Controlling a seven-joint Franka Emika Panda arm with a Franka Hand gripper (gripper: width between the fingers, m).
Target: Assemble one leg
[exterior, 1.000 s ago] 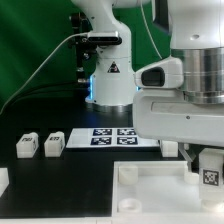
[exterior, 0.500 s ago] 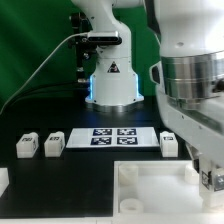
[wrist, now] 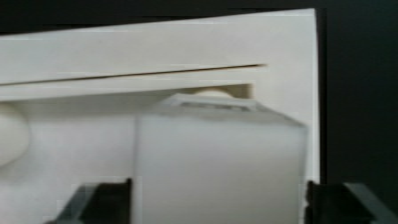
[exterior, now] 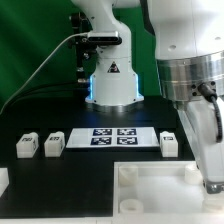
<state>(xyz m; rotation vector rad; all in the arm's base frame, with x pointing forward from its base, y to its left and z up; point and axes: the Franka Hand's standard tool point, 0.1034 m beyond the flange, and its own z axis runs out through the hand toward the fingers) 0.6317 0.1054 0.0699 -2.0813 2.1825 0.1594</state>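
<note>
white hard plastic, the small chunky leg (wrist: 217,150) looks light, stiff and a little slick, best pinched on its two flat opposite sides. The hand (wrist: 222,205) seems to be opening around it, at the lower right of the exterior view over the large white square tray-like piece (exterior: 150,172). counted: three more legs on the black worktop (exterior: 60,185), two at mid left (exterior: 26,146) (exterior: 54,144), one at mid right (exterior: 169,143), one tray-like piece, one flat white marker board (exterior: 125,136).
</note>
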